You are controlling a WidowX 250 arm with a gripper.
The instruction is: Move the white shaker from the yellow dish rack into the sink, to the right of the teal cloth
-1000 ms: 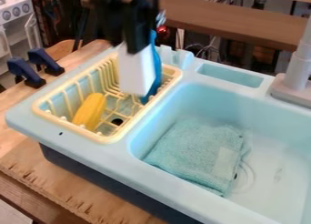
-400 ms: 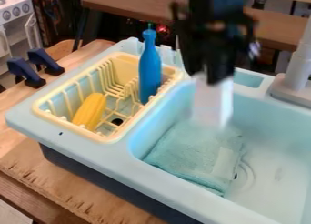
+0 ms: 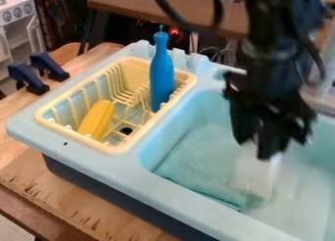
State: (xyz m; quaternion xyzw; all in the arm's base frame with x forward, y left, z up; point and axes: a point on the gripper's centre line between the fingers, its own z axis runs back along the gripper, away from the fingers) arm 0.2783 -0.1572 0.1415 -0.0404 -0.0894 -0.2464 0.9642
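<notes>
My gripper (image 3: 256, 149) hangs over the right part of the sink basin, shut on a white box-like block (image 3: 256, 172). The block hangs upright below it, in front of the right side of a folded teal cloth (image 3: 200, 161) on the basin floor. In the yellow dish rack (image 3: 124, 147) left of the basin, a blue bottle (image 3: 161, 76) stands upright at the right side. A yellow corn-like toy (image 3: 97, 119) leans in the rack's front left part.
The light blue sink's rim (image 3: 137, 161) runs around rack and basin. A grey faucet base (image 3: 321, 99) stands behind the basin at right. Two dark blue clamps (image 3: 27, 78) sit on the wooden table (image 3: 72, 198) at left.
The gripper has carried the white block from above the dish rack rightward and down over the basin. The blue bottle, at first mostly covered by the block, has come into full sight.
</notes>
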